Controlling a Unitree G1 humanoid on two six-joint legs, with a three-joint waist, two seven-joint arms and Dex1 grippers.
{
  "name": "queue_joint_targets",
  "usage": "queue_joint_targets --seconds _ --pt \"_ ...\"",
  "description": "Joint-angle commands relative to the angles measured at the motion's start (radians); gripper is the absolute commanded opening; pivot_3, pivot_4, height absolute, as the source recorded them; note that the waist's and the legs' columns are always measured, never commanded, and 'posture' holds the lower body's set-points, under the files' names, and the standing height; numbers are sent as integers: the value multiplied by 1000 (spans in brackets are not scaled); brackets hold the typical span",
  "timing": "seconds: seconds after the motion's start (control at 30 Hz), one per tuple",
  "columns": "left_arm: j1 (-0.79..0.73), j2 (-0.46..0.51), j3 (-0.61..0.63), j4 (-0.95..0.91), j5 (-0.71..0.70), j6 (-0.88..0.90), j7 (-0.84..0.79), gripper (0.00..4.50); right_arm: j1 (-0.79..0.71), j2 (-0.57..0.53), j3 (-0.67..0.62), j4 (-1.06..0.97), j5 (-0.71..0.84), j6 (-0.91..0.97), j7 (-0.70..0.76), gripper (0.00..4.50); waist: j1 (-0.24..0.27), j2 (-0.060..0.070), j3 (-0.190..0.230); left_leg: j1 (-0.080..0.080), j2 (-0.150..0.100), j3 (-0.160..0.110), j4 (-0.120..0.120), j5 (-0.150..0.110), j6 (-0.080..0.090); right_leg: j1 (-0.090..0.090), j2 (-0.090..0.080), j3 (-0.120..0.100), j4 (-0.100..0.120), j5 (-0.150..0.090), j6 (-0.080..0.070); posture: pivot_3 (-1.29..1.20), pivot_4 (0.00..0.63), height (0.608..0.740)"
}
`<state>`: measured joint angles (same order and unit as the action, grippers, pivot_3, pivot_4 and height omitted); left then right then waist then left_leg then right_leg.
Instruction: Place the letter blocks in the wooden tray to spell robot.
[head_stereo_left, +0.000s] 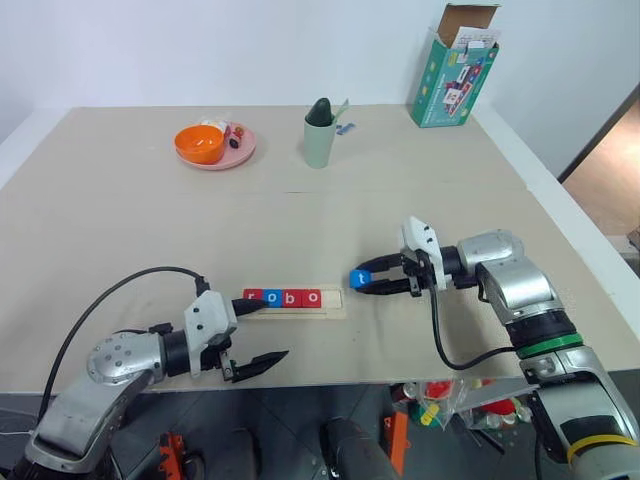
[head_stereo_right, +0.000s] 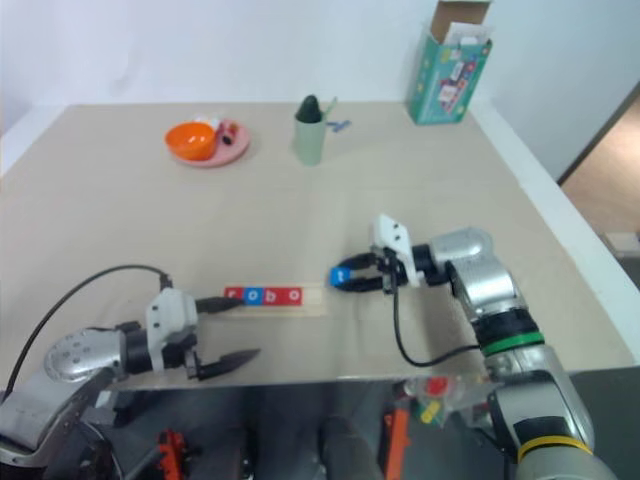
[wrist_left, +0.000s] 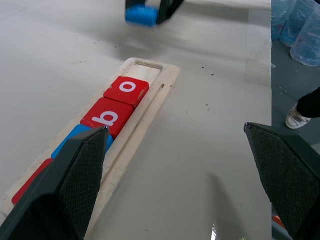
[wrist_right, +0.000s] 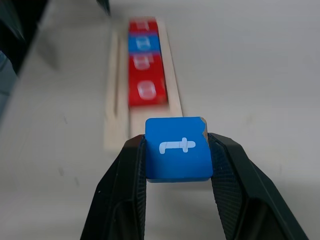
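Four letter blocks (head_stereo_left: 284, 298) are sitting in the wooden tray (head_stereo_left: 336, 301) near the table's front edge, reading r-o-b-o | left gripper (head_stereo_left: 262, 333) is gaping open beside the tray's left end | right gripper (head_stereo_left: 368, 281) is pinching the blue t block (wrist_right: 177, 148) just off the empty right slot | only t is remaining.

5 letter blocks (wrist_right: 145, 70) — 3 red, 2 blue — with 1 wooden tray (head_stereo_left: 338, 302), 1 pink plate (head_stereo_left: 240, 155), 1 orange bowl (head_stereo_left: 198, 144).
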<state>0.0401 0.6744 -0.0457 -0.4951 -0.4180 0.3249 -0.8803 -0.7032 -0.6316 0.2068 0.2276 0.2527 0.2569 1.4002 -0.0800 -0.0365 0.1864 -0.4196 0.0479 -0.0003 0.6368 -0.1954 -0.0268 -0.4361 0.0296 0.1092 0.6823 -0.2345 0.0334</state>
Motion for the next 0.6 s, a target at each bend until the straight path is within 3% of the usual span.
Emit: queue_joint_targets --seconds 0.03,0.33,0.6 --pt "3 0 15 -28 -1 -15 4 4500 14 9 11 -110 -3 61 -48 1209 1 0 0 0 0 0 0 0 0 0 0 0 0 0 0 0 150 740" --pt "-4 -7 17 -36 -6 -8 18 4500 34 46 108 -112 -109 67 -132 1209 1 0 0 0 0 1 1 0 -1 0 0 1 0 0 0 0 150 740" --pt "1 -8 7 -41 2 -10 26 4500 16 77 121 -80 -131 80 -146 1209 1 0 0 0 0 1 1 0 -1 0 0 0 0 0 0 0 150 740"
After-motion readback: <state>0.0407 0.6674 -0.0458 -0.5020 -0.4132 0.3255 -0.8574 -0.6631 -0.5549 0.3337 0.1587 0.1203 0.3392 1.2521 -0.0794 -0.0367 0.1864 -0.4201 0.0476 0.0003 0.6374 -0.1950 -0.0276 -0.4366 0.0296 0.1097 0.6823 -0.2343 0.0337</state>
